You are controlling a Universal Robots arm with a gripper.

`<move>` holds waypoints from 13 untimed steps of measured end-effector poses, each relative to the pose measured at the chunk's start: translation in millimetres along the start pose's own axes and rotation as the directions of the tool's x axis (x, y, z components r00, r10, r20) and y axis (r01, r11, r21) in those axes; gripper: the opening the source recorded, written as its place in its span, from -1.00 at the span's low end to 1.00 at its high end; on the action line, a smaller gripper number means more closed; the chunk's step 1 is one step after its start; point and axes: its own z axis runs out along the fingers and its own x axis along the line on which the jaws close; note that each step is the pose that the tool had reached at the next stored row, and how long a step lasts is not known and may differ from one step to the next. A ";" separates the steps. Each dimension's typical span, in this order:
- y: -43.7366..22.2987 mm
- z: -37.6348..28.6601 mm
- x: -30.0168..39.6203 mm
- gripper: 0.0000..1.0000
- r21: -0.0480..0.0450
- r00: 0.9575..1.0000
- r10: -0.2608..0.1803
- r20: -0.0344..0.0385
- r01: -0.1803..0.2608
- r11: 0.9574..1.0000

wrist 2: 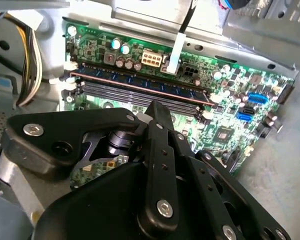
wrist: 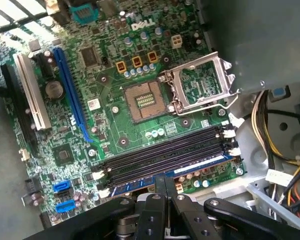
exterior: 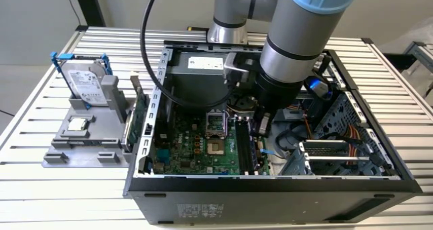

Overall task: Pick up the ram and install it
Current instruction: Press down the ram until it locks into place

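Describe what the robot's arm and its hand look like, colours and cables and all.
The arm is a thick silver-grey tube with pale blue joint caps and a black wrist section. A black cable loops beside it. In the second wrist view the hand is matte black, with jointed linkage bars fastened by silver screws.

The desk (exterior: 61, 189) is a bench of pale metal slats running crosswise, lit evenly and brightly from above. Behind it stands a plain light wall (exterior: 34, 17), crossed by a dark upright post (exterior: 90, 7) near the exterior view's left. At the exterior view's right edge a second metal frame (exterior: 419, 55) stands on a pale floor (exterior: 399, 47).
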 end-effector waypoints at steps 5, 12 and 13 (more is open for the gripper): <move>0.0 0.0 0.0 -1.00 0.000 0.998 -0.058 -0.002 0.058 0.998; 0.0 0.0 0.0 -1.00 0.000 0.992 -0.124 -0.004 0.124 0.992; 0.0 0.0 0.0 -1.00 0.000 0.991 -0.133 -0.004 0.133 0.991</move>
